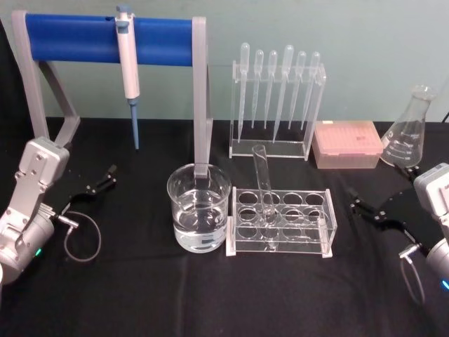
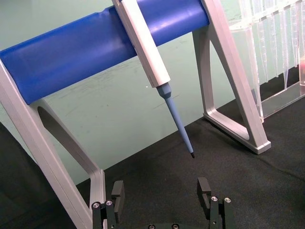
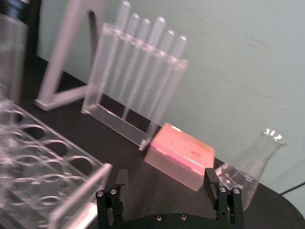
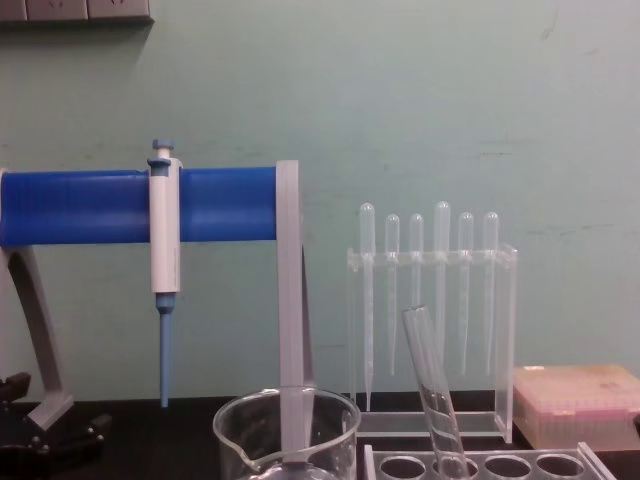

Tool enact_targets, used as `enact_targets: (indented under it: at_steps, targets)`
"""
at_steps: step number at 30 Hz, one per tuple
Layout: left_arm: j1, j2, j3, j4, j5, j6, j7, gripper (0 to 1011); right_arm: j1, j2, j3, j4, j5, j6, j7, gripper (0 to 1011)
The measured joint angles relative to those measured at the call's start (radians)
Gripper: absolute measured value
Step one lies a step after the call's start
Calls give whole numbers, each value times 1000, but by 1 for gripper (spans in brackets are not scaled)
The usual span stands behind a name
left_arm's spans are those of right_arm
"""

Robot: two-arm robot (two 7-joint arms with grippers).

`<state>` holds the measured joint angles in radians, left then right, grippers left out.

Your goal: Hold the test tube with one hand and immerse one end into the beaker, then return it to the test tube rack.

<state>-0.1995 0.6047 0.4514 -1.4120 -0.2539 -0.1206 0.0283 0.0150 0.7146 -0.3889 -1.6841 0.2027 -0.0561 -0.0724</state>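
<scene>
The test tube (image 1: 263, 179) is a clear glass cylinder leaning in a clear rack (image 1: 319, 219) at the table's middle; it also rises above the rack in the chest view (image 4: 432, 390). Just left of the rack stands the wide beaker (image 1: 198, 207), partly filled with clear liquid, its spouted rim low in the chest view (image 4: 288, 418). My left gripper (image 1: 100, 180) rests open over the black cloth far left of the beaker, its jaws wide apart and empty (image 2: 161, 190). My right gripper (image 1: 356, 200) hovers open right of the rack, nothing between its fingers (image 3: 164, 183).
A blue-barred stand (image 1: 74, 38) holds a white pipettor (image 1: 128, 70) with a blue tip behind the beaker. At the back stand a clear holder of plastic pipettes (image 1: 277, 105), a pink tip box (image 1: 347, 144) and a conical flask (image 1: 407, 130). Black cloth lies bare in front.
</scene>
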Motion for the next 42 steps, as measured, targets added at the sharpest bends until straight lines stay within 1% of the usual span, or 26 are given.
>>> enact_targets:
  at_steps: [1,2,5,6,7,8,11,12,14,15,17,21,22,24,28,34,37,42]
  targets:
    - [0,0,0,0,0,0,0,1000,-10,6,4,-19,6,5,8,1004]
    - [0,0,0,0,0,0,0,1000,-22,15,8,-50,23,14,32,1004]
    - [0,0,0,0,0,0,0,1000,-29,20,11,-81,63,17,85,1004]
    - [0,0,0,0,0,0,0,1000,-22,18,11,-90,97,17,132,1004]
    - [0,0,0,0,0,0,0,1000,-16,15,9,-91,116,18,157,1004]
    - [0,0,0,0,0,0,0,1000,0,7,3,-91,145,23,200,1004]
    - [0,0,0,0,0,0,0,1000,33,-11,-10,-80,193,39,278,1004]
    - [0,0,0,0,0,0,0,1000,58,-25,-19,-68,224,55,328,1004]
    - [0,0,0,0,0,0,0,1000,86,-40,-28,-55,251,73,374,1004]
    - [0,0,0,0,0,0,0,1000,113,-56,-38,-37,273,91,414,1004]
    - [0,0,0,0,0,0,0,1000,152,-81,-52,-11,296,118,463,1004]
    - [0,0,0,0,0,0,0,1000,205,-113,-72,28,307,155,509,1004]
    - [0,0,0,0,0,0,0,1000,229,-126,-81,47,306,174,525,1004]
    - [0,0,0,0,0,0,0,1000,262,-144,-96,70,296,200,542,1004]
    - [0,0,0,0,0,0,0,1000,299,-163,-111,93,285,232,561,1004]
    - [0,0,0,0,0,0,0,1000,325,-180,-121,110,274,254,568,997]
    - [0,0,0,0,0,0,0,1000,331,-186,-124,116,264,261,567,935]
    - [0,0,0,0,0,0,0,1000,334,-190,-124,121,255,271,562,772]
